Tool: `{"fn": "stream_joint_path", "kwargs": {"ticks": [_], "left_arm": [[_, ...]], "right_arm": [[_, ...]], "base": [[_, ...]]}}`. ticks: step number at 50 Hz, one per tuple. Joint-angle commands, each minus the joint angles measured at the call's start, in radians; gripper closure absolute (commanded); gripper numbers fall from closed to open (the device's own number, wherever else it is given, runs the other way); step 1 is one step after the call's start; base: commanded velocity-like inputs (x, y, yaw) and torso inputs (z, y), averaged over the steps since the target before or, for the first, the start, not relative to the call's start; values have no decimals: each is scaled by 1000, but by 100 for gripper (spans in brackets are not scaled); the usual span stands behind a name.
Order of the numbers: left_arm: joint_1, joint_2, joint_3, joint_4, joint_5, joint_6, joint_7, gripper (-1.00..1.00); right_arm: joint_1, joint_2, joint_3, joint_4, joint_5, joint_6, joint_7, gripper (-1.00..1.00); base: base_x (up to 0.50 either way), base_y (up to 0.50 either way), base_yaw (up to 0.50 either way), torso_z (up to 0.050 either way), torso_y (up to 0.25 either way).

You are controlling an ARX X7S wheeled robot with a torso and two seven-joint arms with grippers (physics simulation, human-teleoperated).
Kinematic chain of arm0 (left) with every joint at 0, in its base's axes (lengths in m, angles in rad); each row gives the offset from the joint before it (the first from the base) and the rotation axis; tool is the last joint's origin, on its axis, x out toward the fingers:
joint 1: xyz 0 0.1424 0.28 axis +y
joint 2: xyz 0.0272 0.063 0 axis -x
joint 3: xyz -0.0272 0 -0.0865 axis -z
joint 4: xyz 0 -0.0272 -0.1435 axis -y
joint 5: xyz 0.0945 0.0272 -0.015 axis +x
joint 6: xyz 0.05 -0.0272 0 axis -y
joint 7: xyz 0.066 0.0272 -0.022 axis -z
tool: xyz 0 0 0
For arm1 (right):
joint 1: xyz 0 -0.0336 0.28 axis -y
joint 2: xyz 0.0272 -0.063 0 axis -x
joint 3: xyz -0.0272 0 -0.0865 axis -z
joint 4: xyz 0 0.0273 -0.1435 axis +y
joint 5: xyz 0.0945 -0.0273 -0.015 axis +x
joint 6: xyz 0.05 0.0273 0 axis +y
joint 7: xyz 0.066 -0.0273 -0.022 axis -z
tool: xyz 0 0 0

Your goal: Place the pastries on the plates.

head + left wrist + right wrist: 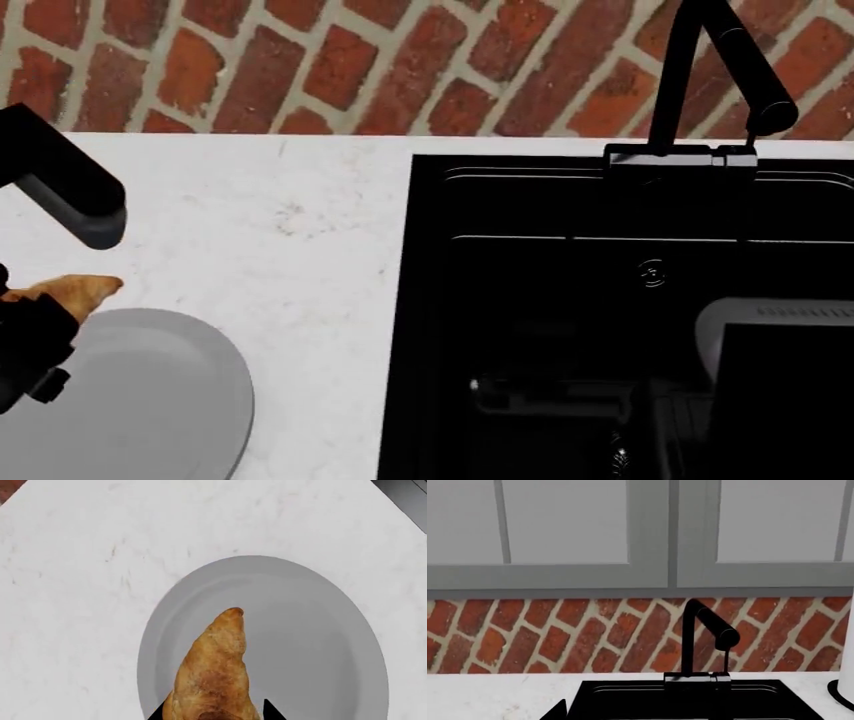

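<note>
Left arm (60, 190) enters the head view at the far left edge: a dark, tube-shaped link angled down and inward, with a rounded grey end. Below it, more dark arm bodywork sits at the frame edge. Left hand (213, 711) shows in its wrist view only as two black fingertips (272, 711) at the frame's edge, set close on either side of the croissant (215, 667) and clamped on its wide end, its tip pointing away. Right hand: only one small black fingertip (558, 711) in its wrist view; jaw state unclear. Right arm in the head view at the lower right, over the sink.
</note>
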Motion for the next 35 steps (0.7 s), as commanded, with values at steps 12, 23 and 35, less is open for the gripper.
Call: {"fn": "stream_joint_path", "kwargs": {"ticks": [12,23,35], "left_arm": [[27,39,113,-10,70,32,95,100],[42,50,142,-11,71,44,86,100],[27,62,156,-16,94,67,105,-100]], "right_arm": [[-36,-10,-10,1,-29,-14,-3,-100],[-44,-6,-8,-9,-26,-17,6,-100],[-37,-10,-7,-4,-26,-15,1,-100]], "base": [[0,0,0,0,1],[0,0,0,0,0],[0,0,0,0,0]]}}
